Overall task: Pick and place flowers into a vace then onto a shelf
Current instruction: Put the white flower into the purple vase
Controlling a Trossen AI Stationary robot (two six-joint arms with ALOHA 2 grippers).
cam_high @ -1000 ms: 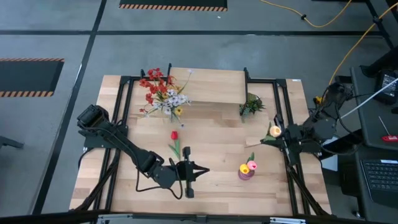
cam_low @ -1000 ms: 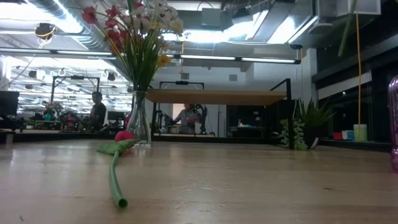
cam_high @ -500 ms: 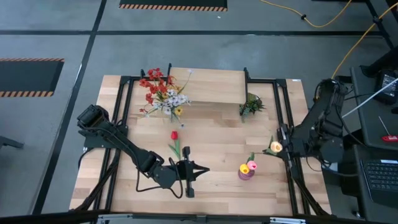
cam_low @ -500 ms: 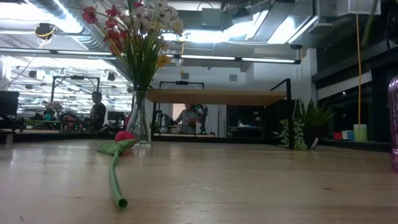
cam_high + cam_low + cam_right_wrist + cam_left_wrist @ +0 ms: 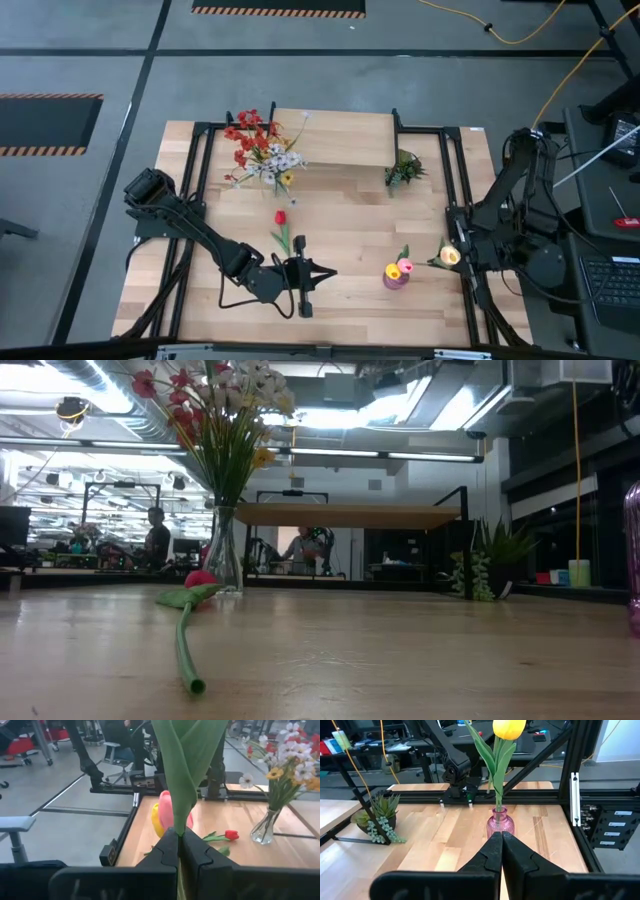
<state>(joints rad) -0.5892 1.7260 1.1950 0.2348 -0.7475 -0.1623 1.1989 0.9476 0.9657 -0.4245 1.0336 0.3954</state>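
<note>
Tulip: smooth broad green leaf.

- Two arms were mine at the table, one gripper each: the left gripper and the right gripper.
- Two vases stood: one clear vase, one pink vase.
- I counted four tulips: red tulip lying flat, two in the pink vase, cream-peach tulip in my right pincer.
- One shelf.
- One green sprig.
</note>
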